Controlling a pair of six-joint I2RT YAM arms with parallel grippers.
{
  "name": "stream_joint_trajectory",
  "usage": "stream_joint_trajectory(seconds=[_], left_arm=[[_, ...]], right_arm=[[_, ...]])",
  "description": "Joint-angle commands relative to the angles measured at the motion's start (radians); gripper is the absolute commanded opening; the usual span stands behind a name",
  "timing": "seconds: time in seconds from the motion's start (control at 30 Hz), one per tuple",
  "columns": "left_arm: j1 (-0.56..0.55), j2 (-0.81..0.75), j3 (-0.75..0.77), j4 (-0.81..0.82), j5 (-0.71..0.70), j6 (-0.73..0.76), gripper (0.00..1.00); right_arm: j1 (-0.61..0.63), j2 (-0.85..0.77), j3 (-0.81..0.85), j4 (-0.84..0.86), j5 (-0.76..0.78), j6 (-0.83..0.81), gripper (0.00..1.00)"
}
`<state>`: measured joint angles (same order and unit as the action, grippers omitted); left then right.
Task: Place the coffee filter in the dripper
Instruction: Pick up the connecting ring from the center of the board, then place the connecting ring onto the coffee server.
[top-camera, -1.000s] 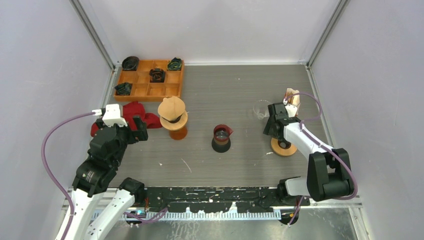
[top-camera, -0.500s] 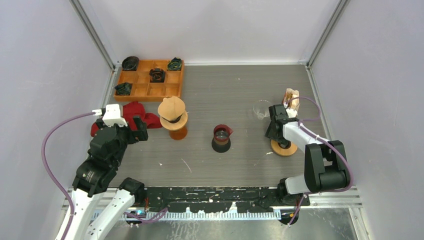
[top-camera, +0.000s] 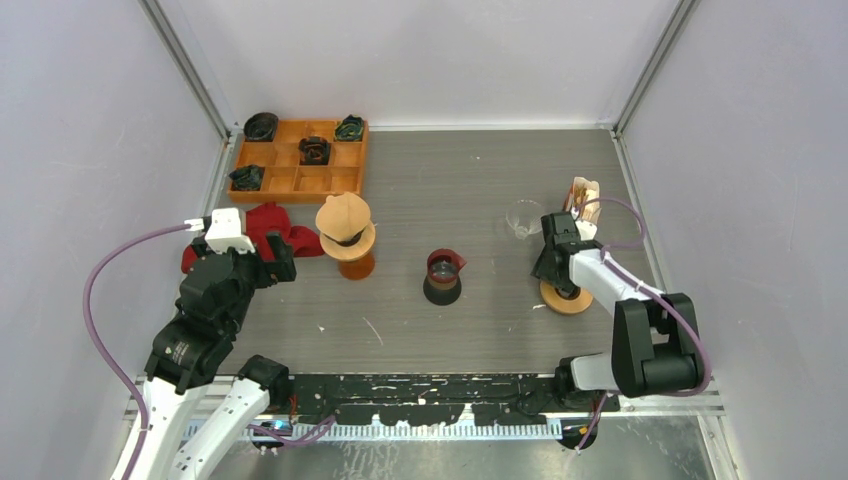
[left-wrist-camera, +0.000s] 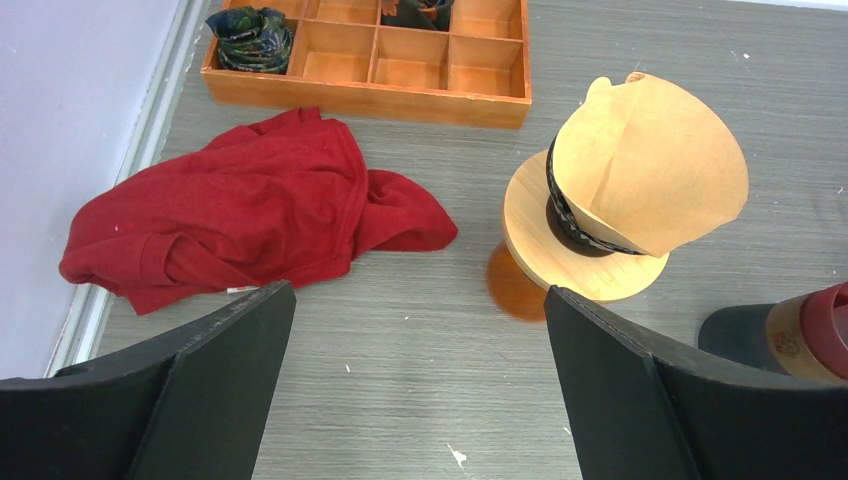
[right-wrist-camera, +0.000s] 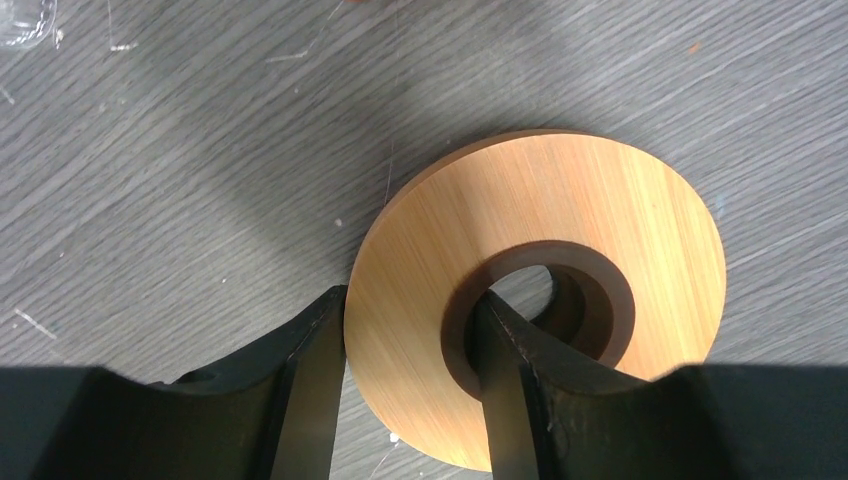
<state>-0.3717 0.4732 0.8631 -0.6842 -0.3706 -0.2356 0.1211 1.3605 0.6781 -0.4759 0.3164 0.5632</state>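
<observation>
Left side first: the coffee filter sits opened out in the dripper, tilted a little toward the right. The dripper stands left of the middle of the table. The left gripper hangs on the near side of it with its jaws spread wide and nothing between them.

A crumpled red cloth lies left of the dripper, and beyond that is a wooden tray with dark green bundles in some compartments.

Over on the right, the right gripper is down at a wooden ring lying flat on the table. One finger is at the outer rim and the other at the dark-lined centre hole, so the jaws straddle the band of wood. They pinch it.

A clear glass stands just beyond the ring. A stack of paper filters stands further right.

In the middle is a dark red jug on a black base. There's a small round mark on its band, too small to read.

Compared with a second ago, the right arm is only a little lower over the ring. The ring hasn't budged and the left arm hasn't moved.
</observation>
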Motion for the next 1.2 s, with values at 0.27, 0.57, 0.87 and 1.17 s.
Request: stream_joint_trajectory(seconds=[0.27, 0.57, 0.87, 1.17], left_arm=[[0.007, -0.005, 0.005, 0.061, 0.002, 0.000, 0.99], [0.007, -0.008, 0.005, 0.061, 0.006, -0.002, 0.99], [0.007, -0.011, 0.004, 0.061, 0.003, -0.001, 0.99], [0.007, -0.011, 0.003, 0.061, -0.005, -0.001, 0.99]], right_arm=[[0.167, -0.150, 0.023, -0.134, 0.025, 0.112, 0.41], [0.345, -0.231, 0.157, -0.260, 0.116, 0.129, 0.38], [0.501, -0.228, 0.332, -0.300, 0.161, 0.077, 0.36], [0.660, -0.132, 0.496, -0.315, 0.184, 0.018, 0.37]])
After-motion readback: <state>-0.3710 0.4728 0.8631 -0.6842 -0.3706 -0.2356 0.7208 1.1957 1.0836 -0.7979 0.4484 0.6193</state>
